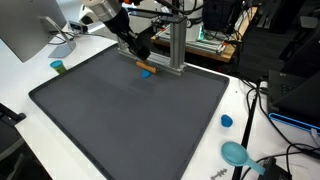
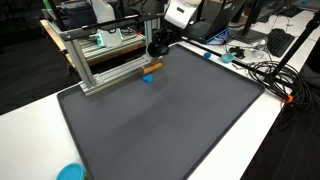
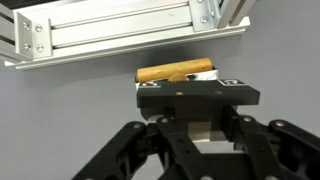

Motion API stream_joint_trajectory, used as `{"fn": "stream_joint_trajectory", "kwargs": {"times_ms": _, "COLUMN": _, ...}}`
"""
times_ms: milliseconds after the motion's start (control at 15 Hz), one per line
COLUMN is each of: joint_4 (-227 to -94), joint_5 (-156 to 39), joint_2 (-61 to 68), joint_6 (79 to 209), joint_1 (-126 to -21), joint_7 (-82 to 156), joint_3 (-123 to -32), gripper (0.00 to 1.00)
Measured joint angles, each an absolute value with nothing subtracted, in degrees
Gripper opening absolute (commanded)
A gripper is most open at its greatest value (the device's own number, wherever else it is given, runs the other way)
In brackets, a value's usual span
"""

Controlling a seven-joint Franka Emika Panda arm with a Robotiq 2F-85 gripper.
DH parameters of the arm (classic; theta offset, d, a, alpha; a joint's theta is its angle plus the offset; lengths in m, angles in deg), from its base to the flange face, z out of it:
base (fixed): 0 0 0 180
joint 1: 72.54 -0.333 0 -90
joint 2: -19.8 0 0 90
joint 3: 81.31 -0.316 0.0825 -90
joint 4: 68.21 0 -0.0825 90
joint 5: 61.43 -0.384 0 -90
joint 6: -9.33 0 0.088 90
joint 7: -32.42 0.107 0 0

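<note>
Holding a dark object above the wooden block (image 3: 177, 72). The tool (image 1: 142, 60) has its jaws closed on the dark object, and both ends stick out past the fingers in the wrist view. The block sits low at the far edge of the dark mat (image 1: 130, 110), just beside the bottom rail of the aluminium frame (image 3: 130, 38). Cannot tell if it touches the mat. A small blue piece (image 1: 147, 73) lies on the mat right next to the block, in both exterior views. The mat rests on the white worktop (image 1: 30, 70).

My read on doing this well:
- The grip looks close to the fingertips, so use a constant squeeze and slow moves.
- The rail is the nearest thing to clip, so back off from it before any sideways travel.
- The held object's long axis runs parallel to the rail. Avoid wrist rotation here, or an end swings into the frame.
- Mind the blue piece; a low pass could knock it.
</note>
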State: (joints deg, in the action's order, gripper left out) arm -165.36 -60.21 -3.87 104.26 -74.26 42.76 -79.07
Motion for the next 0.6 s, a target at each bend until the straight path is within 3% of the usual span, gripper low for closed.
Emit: {"fn": "stream_joint_trajectory", "kwargs": {"times_ms": 600, "joint_4": -166.3, "joint_5": -60.0, "joint_2": -2.7, "joint_6": 101.7, "joint_1": -74.1, "joint_7": 46.2, "joint_3": -78.3, "gripper": 0.22}}
